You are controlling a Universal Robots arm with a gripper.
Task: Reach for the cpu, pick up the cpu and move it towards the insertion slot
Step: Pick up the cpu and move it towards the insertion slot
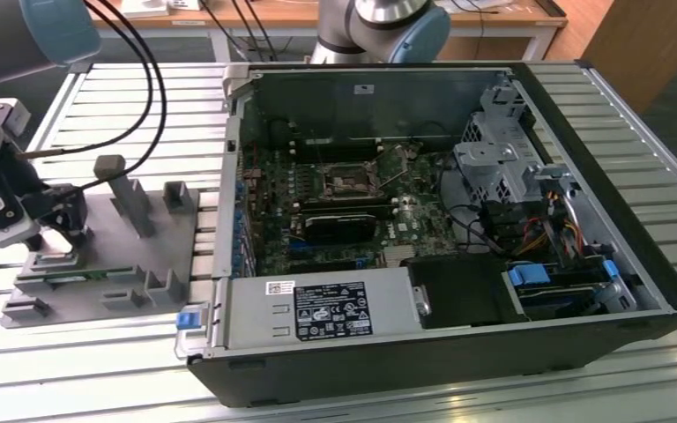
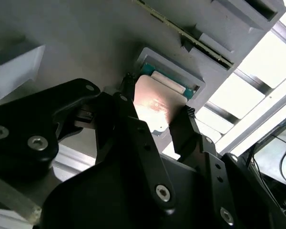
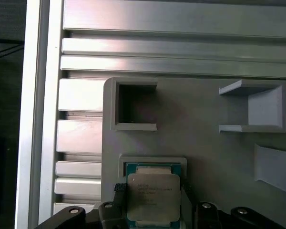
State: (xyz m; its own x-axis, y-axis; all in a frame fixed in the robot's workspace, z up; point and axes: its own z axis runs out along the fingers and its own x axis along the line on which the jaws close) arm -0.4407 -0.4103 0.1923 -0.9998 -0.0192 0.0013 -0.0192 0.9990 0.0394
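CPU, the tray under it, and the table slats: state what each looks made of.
CPU: metal lid, brushed silvery with a soft glare. Tray: matte grey plastic, probably printed, with blocky walls. Slats: likely aluminium, satin with streaked reflections.

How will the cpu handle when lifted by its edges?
Probably stiff and light: the cpu is a thin flat plate. Its shiny metal top hints at slickness, so it might slip or tilt in the gripper, which pinches only two thin edges.
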